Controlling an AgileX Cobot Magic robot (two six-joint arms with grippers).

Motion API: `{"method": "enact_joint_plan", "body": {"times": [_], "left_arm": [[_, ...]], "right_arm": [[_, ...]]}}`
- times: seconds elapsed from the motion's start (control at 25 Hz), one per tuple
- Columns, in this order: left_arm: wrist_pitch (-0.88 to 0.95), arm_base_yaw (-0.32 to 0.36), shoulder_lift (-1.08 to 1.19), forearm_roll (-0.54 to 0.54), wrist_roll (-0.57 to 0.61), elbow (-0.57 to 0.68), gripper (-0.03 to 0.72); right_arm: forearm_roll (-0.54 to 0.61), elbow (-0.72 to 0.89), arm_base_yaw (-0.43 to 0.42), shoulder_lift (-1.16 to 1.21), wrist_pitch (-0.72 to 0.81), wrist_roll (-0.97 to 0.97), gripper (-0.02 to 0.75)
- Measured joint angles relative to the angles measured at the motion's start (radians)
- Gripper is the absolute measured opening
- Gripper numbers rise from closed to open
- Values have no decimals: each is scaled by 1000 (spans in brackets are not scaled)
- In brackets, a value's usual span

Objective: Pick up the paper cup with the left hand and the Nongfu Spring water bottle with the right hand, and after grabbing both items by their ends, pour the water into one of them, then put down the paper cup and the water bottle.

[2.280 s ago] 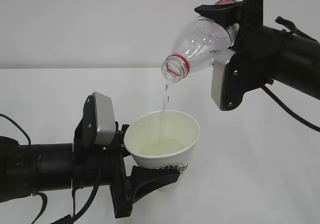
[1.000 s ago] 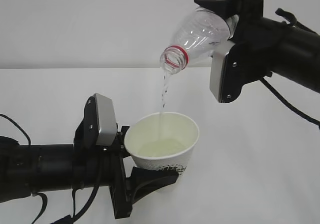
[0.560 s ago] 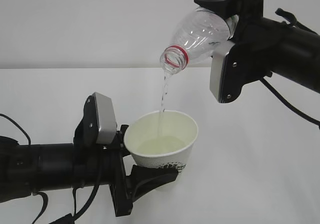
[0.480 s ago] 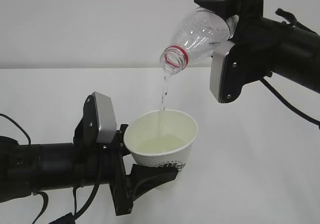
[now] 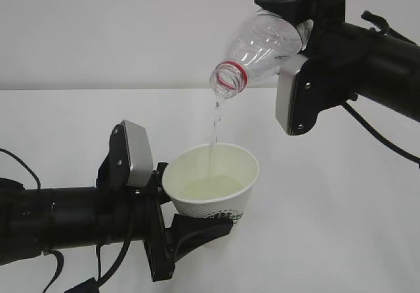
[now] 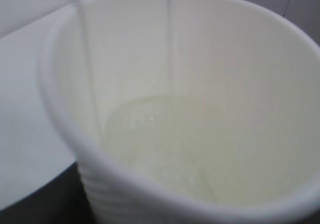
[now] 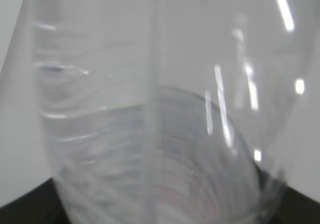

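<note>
- The left gripper [image 5: 172,208] is closed around the lower part of the paper cup [image 5: 211,189], with one black jaw under the cup's near side and the grey plate standing just left of the rim.
- The paper cup is held upright above the white worktop [image 5: 328,227], in the lower middle of the scene; a dark logo shows on its near wall.
- In the left wrist view the paper cup [image 6: 190,108] fills the picture, its cream inside holding a pale pool at the bottom.
- The right gripper [image 5: 295,21] grips the Nongfu Spring water bottle [image 5: 262,44] by its body, high on the right of the scene.
- The bottle is tilted with its open mouth and red neck ring down to the left, above the cup and well apart from it.
- The water [image 5: 213,132] falls in a thin stream from the mouth into the cup.
- In the right wrist view the bottle's clear ribbed wall [image 7: 150,108] fills most of the picture, blurred.
</note>
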Motion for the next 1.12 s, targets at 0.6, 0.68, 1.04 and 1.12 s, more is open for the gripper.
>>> {"method": "enact_joint_plan", "body": {"times": [0.6, 0.68, 1.04, 1.12], "left_arm": [[2, 0, 0, -2, 0, 0, 490], [2, 0, 0, -2, 0, 0, 489], [8, 0, 0, -2, 0, 0, 489], [8, 0, 0, -2, 0, 0, 489]], "right_arm": [[0, 0, 0, 0, 0, -6, 475], [0, 0, 0, 0, -2, -8, 475], [0, 0, 0, 0, -2, -8, 475], [0, 0, 0, 0, -2, -8, 475]]}}
